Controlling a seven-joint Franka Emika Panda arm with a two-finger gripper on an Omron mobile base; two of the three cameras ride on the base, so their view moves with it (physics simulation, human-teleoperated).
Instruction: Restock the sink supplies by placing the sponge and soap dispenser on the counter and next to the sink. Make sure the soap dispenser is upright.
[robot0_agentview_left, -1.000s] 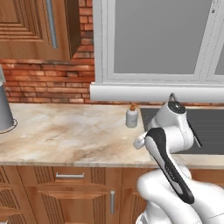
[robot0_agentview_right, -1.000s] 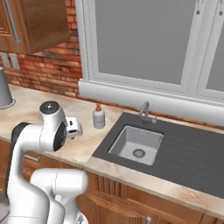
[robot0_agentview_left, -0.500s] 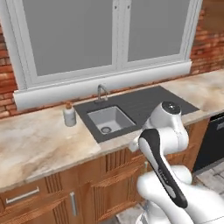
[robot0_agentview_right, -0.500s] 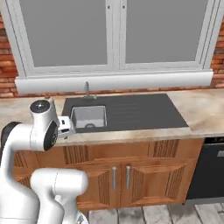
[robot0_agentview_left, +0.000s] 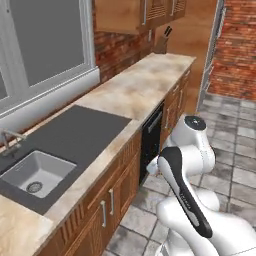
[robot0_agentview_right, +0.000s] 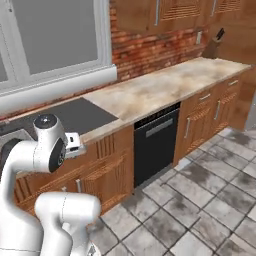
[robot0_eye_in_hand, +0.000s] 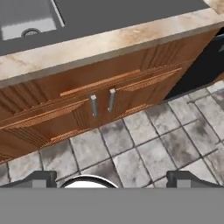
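Sink sat partway along counter, dark drainboard beside it toward dishwasher; tap at its back rim. My jaws hung over tiled floor before wooden cabinet doors, tips set wide apart, nothing between. Black dishwasher under counter further along. Knife block, probably, at far end.

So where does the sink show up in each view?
Left base view: the sink sits at the lower left, basin and drain in full view.
Right base view: a sliver of it at the left edge.
Hand view: top left corner.
Shared landmark: the dark drainboard directly beside the basin.
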